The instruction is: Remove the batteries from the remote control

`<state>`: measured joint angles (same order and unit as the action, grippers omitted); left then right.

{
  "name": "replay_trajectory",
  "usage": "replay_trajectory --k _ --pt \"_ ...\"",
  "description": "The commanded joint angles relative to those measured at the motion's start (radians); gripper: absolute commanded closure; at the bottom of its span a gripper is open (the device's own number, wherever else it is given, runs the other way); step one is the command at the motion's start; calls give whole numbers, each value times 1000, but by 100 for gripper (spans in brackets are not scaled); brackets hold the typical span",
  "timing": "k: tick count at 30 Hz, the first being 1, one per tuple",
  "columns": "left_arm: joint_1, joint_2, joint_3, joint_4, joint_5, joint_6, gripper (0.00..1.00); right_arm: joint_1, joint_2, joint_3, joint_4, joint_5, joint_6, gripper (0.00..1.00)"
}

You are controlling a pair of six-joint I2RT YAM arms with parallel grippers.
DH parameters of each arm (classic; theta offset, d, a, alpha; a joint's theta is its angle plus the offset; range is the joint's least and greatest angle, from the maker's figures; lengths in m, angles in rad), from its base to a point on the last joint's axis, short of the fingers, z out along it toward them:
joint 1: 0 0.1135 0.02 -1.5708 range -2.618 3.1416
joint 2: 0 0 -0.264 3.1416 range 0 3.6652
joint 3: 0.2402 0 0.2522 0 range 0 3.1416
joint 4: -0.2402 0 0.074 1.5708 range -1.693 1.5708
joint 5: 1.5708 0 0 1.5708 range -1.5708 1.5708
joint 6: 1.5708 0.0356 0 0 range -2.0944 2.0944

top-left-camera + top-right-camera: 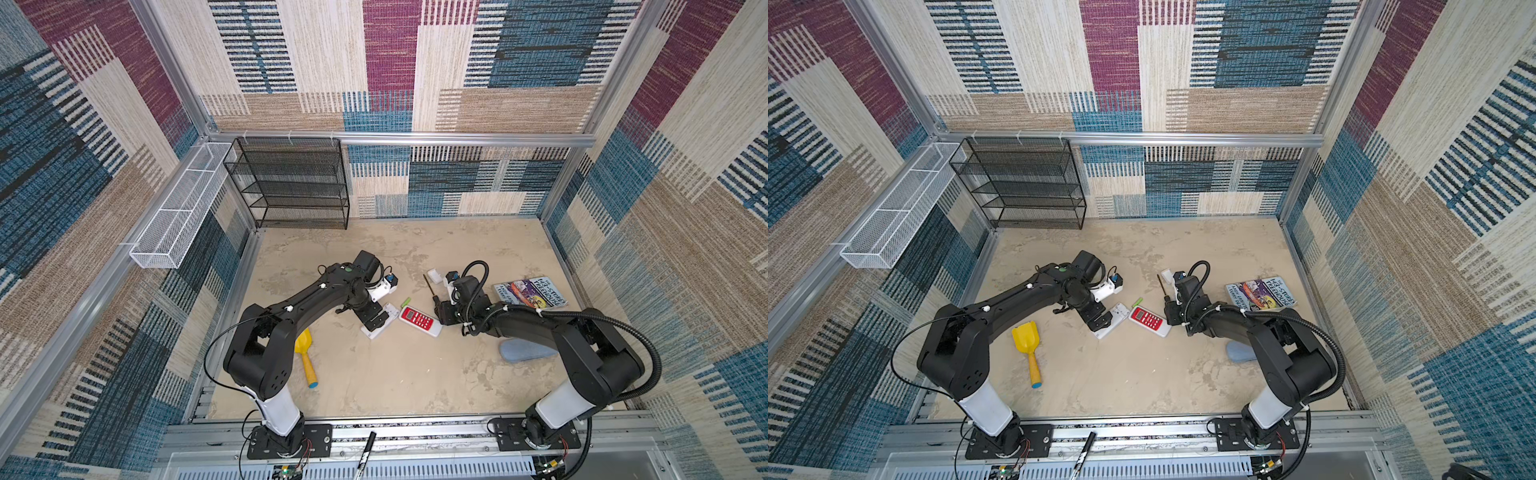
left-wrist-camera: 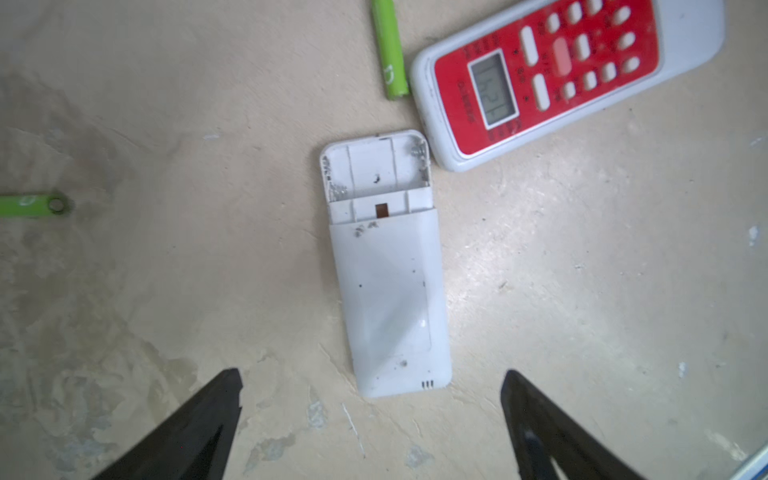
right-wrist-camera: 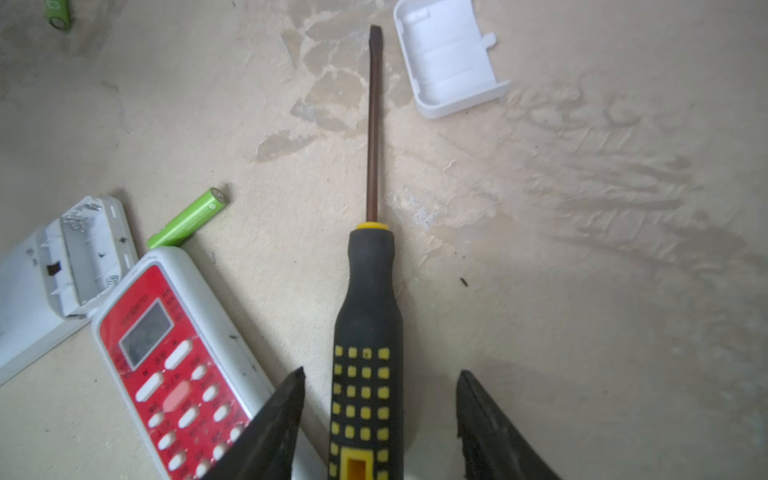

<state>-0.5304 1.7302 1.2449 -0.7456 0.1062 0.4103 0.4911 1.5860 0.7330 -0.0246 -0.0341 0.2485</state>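
A white remote control point(image 2: 386, 282) lies face down, its battery bay uncovered and empty. A red-faced remote control point(image 2: 561, 75) lies face up beside it, so its back is hidden. One green battery point(image 2: 389, 50) rests against the red remote's top end, and another green battery point(image 2: 33, 205) lies apart on the table. My left gripper point(image 2: 372, 386) hovers open over the white remote's lower end. My right gripper point(image 3: 380, 378) is open. The black-and-yellow screwdriver point(image 3: 368, 332) lies on the table between its fingers, with a gap on each side.
A loose white battery cover point(image 3: 451, 58) lies by the screwdriver tip. In a top view a book point(image 1: 530, 293) and a blue pad point(image 1: 523, 353) sit right. A yellow shovel point(image 1: 305, 357) sits left. A black mesh rack point(image 1: 291, 183) stands at the back wall.
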Motion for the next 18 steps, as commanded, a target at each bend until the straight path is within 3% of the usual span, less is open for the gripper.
replay_trajectory --k 1,6,13,18 --pt "-19 25 -5 -35 -21 -5 1 -1 -31 9 -1 -7 -24 33" --pt "-55 80 7 -34 -64 -51 0 -1 -84 8 -6 -10 -31 23" --pt "-71 137 34 -23 -122 -104 1 0 -172 -4 -14 1 -28 20" --pt "-75 162 21 8 -157 -136 7 0 -205 -9 -15 1 -25 19"
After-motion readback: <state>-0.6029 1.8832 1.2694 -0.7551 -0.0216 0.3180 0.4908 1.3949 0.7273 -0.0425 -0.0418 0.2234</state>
